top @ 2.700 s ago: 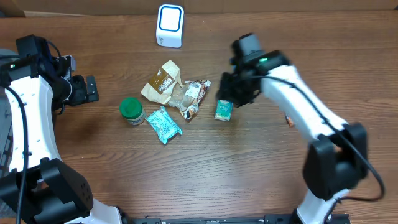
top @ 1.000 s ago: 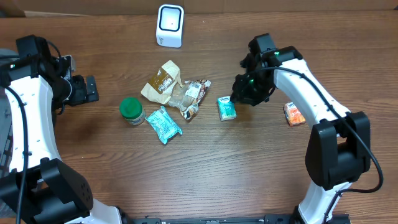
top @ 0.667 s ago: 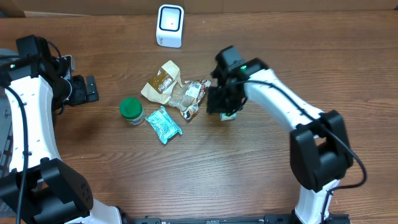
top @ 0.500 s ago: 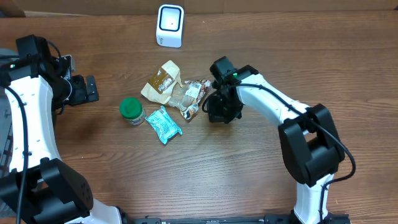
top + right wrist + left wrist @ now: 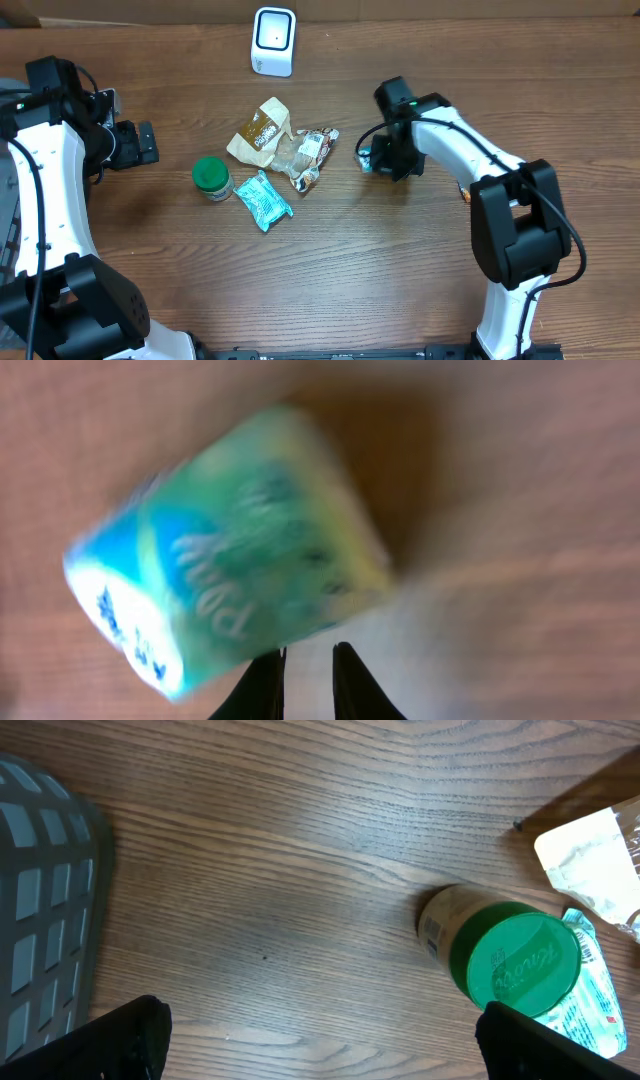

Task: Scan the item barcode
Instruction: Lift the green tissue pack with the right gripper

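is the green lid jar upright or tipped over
Upright: from overhead the jar shows its round green lid facing up, body under it.

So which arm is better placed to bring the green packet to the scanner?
The right. The right gripper sits at the green packet, fingers almost closed at its edge. The left gripper is open and far off, beyond the jar.

Overhead view: even, moderately bright light, sharp focus, soft shadows only. Left wrist view: sharp; table (image 5: 300, 840) lighter toward 12 o'clock. Right wrist view: heavily blurred; green packet (image 5: 230, 590) smeared, dark shadow at its 1 o'clock.
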